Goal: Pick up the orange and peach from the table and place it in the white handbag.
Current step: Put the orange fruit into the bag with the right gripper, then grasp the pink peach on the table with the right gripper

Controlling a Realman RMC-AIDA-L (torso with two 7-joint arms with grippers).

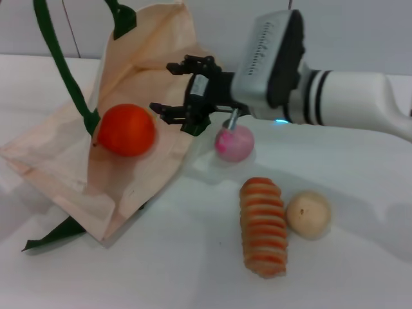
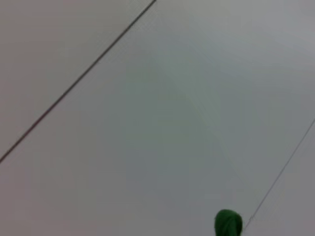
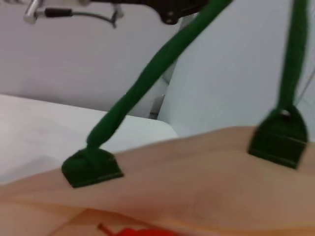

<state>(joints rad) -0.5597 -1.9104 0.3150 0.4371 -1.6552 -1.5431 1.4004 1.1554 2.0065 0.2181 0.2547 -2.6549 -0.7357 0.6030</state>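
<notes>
Orange (image 1: 126, 130) sits on the white handbag (image 1: 148, 71) at left-centre of the head frame, beside a green strap (image 1: 61, 64). Peach (image 1: 234, 143) lies on the bench (image 1: 193, 270) just right of the bag edge, centre frame. Right gripper (image 1: 182, 90) hovers above the bag, upper-left of the peach, jaws spread and empty. Striped loaf (image 1: 263, 226) and beige fruit (image 1: 308, 214) at lower right. Left gripper out of frame

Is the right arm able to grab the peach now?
Probably yes. The open right end effector hangs just beside the peach, over the handbag. Nothing lies between them.
</notes>
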